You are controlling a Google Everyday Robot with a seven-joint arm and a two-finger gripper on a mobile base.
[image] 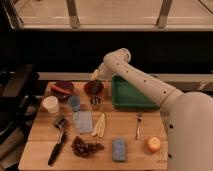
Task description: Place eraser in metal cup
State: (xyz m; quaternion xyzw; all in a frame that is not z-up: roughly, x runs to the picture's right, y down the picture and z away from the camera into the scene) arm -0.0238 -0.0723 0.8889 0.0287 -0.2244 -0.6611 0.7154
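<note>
The metal cup [95,102], small and shiny, stands upright on the wooden table just in front of a dark red bowl [93,88]. My gripper [94,76] hangs open above the far rim of that bowl, a little behind and above the cup, with nothing visible between its fingers. A small dark grey block [60,121] lies at the table's left, at the top end of a black-handled tool [56,148]. It may be the eraser, but I cannot tell it apart from the tool's head. What is inside the cup is hidden.
Left of the metal cup stand a light-blue cup [74,103], a white cup [50,105] and a red bowl [62,89]. A green tray [129,96] lies to the right. A grey-blue cloth [83,121], pale sticks [99,125], grapes [86,147], a blue block [119,148], a fork [138,125] and an orange [153,145] lie in front.
</note>
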